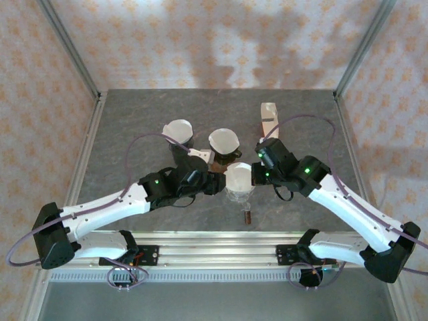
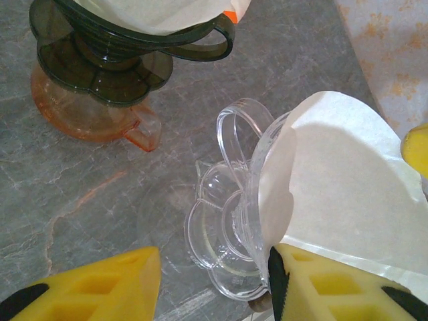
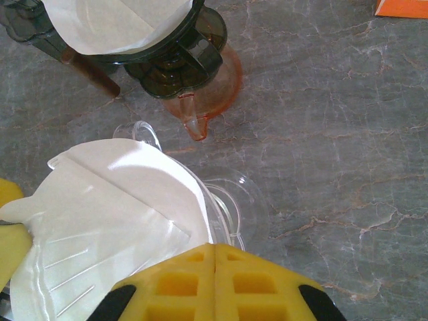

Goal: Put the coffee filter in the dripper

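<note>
1. Coffee filter (image 1: 239, 176): it is white paper sitting in the clear dripper (image 1: 239, 196), right between the left hand (image 1: 221, 182) and the right hand (image 1: 257, 175).
2. From above, the two hands meet at this dripper from each side. Past the left hand stands another dripper with paper (image 1: 178, 128). Past the right hand lies a box (image 1: 269, 115). Any words on the box are too small to read.
3. The left wrist camera comes in close. The left hand's fingers are spread. One yellow finger (image 2: 334, 287) touches the clear dripper's rim by the Coffee filter. The other finger (image 2: 100, 287) stands apart, over the bare desk (image 2: 80, 194).
4. That same close view shows the clear dripper standing upright. Its flower-shaped foot is just past the left hand and its mouth points up.
5. The right wrist camera shows the right hand's fingers pressed together at the edge of the Coffee filter. I cannot tell if any paper is pinched between them.
6. Far past both hands, a dark dripper (image 3: 167, 60) sits on top of an orange server (image 3: 207, 100). The dark one has its own white paper inside.
7. The clear dripper is see-through and shiny, with a round loop handle. The Coffee filter is thin, with a folded seam. The desk is gray stone with pale cracks. The fingers are yellow blocks with square holes.
</note>
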Controlling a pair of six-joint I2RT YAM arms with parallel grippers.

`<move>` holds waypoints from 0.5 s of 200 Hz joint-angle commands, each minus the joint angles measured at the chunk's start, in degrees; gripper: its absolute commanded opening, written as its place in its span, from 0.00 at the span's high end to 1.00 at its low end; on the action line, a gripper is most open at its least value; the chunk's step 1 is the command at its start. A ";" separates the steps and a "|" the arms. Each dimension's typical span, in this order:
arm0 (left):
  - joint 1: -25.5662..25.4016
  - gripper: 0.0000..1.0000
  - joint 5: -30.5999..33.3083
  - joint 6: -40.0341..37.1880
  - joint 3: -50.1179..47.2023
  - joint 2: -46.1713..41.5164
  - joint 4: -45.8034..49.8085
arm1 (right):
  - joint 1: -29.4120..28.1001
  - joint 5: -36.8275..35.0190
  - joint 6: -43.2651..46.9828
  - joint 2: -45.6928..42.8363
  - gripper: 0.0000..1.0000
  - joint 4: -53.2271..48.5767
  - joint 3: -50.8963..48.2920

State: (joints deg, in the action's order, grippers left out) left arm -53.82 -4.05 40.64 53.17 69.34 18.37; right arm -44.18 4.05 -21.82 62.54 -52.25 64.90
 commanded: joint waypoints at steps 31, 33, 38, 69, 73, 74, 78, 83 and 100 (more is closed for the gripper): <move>0.57 0.53 0.12 0.67 -1.09 -1.16 -0.93 | 0.24 -1.88 -0.17 0.47 0.93 -1.69 -0.61; 0.59 0.52 0.10 0.67 -1.12 -1.14 -0.96 | 0.24 -1.97 -0.18 0.47 0.93 -1.75 -0.58; 0.59 0.52 0.00 0.67 -1.13 -1.15 -1.04 | 0.24 -2.08 -0.15 0.47 0.93 -1.87 -0.56; 0.56 0.46 -0.54 0.75 -1.04 -1.05 -1.65 | 0.24 -1.97 -0.33 0.47 0.91 -1.83 -1.81; 0.57 0.45 -0.67 0.79 -1.04 -1.09 -1.80 | 0.19 -1.91 -0.35 0.43 0.91 -1.66 -2.07; 0.56 0.45 -0.63 0.81 -1.04 -1.07 -1.82 | 0.22 -1.89 -0.34 0.41 0.91 -1.60 -2.07; 0.63 0.45 -0.73 0.84 -1.03 -1.02 -1.89 | 0.16 -1.78 -0.45 0.38 0.91 -1.50 -2.29; 0.65 0.45 -0.69 0.80 -0.98 -1.01 -1.93 | 0.15 -1.69 -0.57 0.39 0.90 -1.32 -2.47; 0.59 0.45 -0.83 0.84 -1.04 -0.87 -2.10 | 0.11 -1.59 -0.62 0.30 0.89 -1.19 -2.35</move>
State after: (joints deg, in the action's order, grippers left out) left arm -53.82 -4.29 41.06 52.80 69.34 17.61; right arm -44.18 3.84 -21.89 62.87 -52.64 63.29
